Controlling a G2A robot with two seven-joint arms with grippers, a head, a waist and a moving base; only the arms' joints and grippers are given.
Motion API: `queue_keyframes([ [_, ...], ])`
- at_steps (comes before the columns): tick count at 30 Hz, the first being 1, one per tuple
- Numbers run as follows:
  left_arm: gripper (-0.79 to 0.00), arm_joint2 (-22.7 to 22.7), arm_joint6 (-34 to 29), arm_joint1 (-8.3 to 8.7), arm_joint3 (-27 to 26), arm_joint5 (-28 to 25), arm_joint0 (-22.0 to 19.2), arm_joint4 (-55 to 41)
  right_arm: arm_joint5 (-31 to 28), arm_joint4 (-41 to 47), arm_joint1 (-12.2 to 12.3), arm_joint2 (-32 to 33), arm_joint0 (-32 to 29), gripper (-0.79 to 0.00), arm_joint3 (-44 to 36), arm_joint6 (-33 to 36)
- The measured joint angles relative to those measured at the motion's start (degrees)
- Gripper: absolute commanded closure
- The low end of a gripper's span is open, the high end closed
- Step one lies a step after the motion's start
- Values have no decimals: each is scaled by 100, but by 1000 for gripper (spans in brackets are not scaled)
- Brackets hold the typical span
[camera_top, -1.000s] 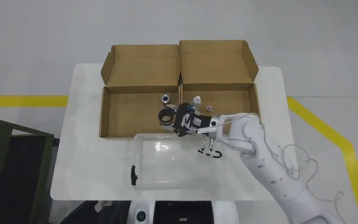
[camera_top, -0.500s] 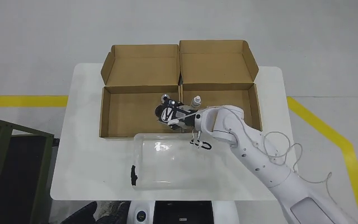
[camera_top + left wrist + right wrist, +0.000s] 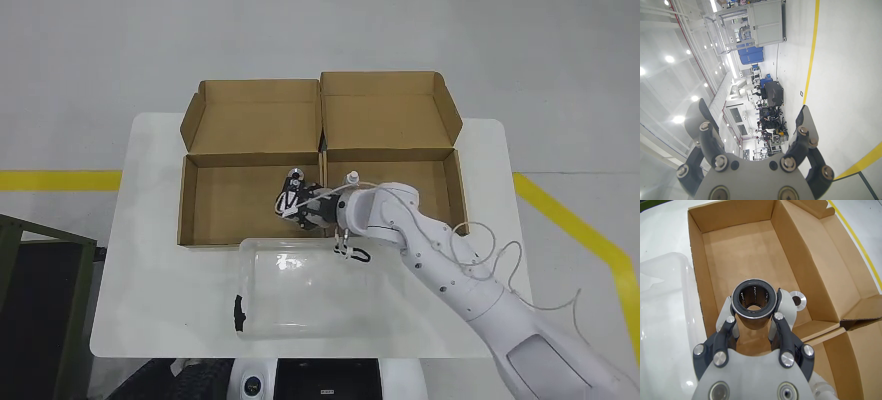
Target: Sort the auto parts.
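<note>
One bearing [image 3: 753, 319] gripped by right end effector [image 3: 755, 302], over cardboard box [image 3: 745, 256] floor, near dividing wall [image 3: 816, 326]

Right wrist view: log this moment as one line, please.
right gripper: shut on bearing | position: over cardboard box | in box: silver flanged part | left gripper: open, empty

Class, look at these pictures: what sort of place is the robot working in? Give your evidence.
Probably a factory floor or industrial test hall: yellow floor lines, a framed machine enclosure, and two open cardboard boxes on a white table, with a metal bearing held above one.
</note>
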Motion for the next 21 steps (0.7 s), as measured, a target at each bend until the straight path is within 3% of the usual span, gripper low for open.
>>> queue_keyframes([
  [8,-785,0,0,0,0,0,0,0,-6,-18,-114,-140,132,-179,280,32],
  [15,-785,0,0,0,0,0,0,0,-43,-41,-187,-203,200,-348,522,71],
  [21,-785,0,0,0,0,0,0,0,-68,-104,-219,-201,205,-400,574,107],
])
